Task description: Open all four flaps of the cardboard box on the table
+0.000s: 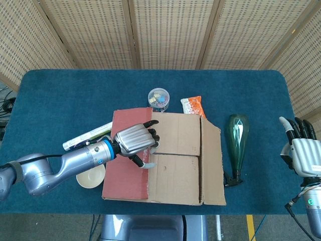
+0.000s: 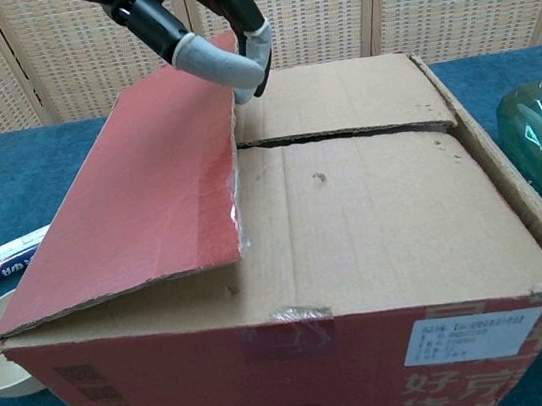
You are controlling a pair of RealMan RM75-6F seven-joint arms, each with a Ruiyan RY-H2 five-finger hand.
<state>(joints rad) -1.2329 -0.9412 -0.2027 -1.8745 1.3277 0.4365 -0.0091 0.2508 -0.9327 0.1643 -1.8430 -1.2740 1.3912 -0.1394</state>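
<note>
The cardboard box [image 1: 175,160] stands mid-table, its front wall [image 2: 303,360] close in the chest view. Its red left flap [image 2: 148,190] is tilted up off the top along its free edge. My left hand [image 1: 134,140] pinches that edge near the far corner, thumb over and fingers under, and shows in the chest view as left hand [image 2: 211,30]. Two brown flaps [image 2: 374,219] lie flat and meet at a seam. The right flap [image 1: 213,165] sits slightly raised. My right hand [image 1: 302,150] hovers open at the table's right edge, apart from the box.
A green glass bottle [image 1: 237,135] lies right of the box. An orange snack packet [image 1: 193,106] and a clear round tub [image 1: 159,98] sit behind it. A white tube [image 1: 88,135] and a cream bowl [image 1: 90,176] lie left of it. Wicker screens stand behind the table.
</note>
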